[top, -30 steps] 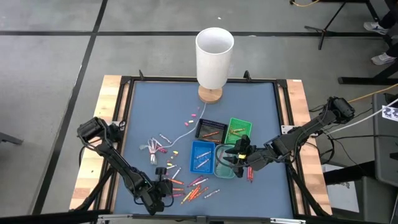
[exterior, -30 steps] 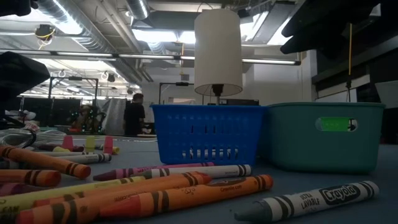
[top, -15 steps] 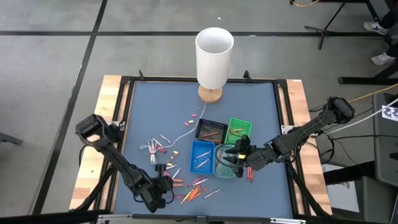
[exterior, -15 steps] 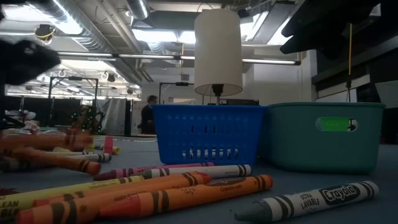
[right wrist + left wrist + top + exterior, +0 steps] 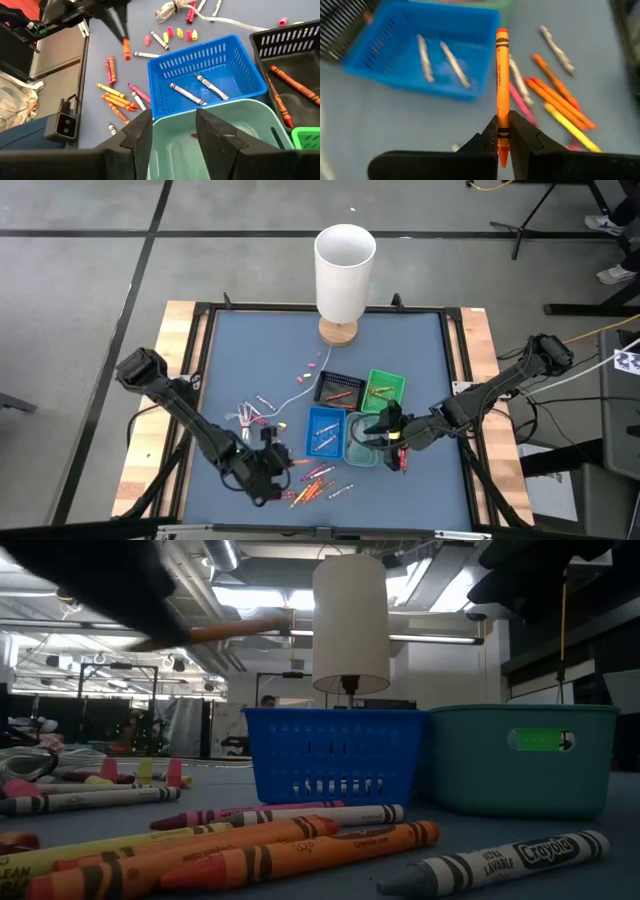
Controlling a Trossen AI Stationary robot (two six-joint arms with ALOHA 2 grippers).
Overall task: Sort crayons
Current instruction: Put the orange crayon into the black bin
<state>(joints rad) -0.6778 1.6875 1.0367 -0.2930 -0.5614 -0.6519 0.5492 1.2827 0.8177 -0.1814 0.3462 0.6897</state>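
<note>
1. Left gripper (image 5: pixel 502 131): fingers clenched on one orange crayon (image 5: pixel 501 75), lifted clear of the table (image 5: pixel 400 350), just short of the blue tray (image 5: pixel 325 430) on its loose-pile side.
2. Right gripper (image 5: pixel 172 125): fingers spread, nothing held, hovering over the teal tray (image 5: pixel 215 137) beside the blue tray.
3. Done so far (judged): blue tray holds two pale grey crayons (image 5: pixel 197 90); black tray (image 5: pixel 295 55) next to it holds two orange-red ones. The teal tray's contents are unclear.
4. Left: loose crayons (image 5: pixel 315 483) near the blue tray, roughly ten; several short pieces by the white cord (image 5: pixel 290 395). Sorting looks under half done.
5. Trays counted: four, green tray (image 5: pixel 385 387) included.
</note>
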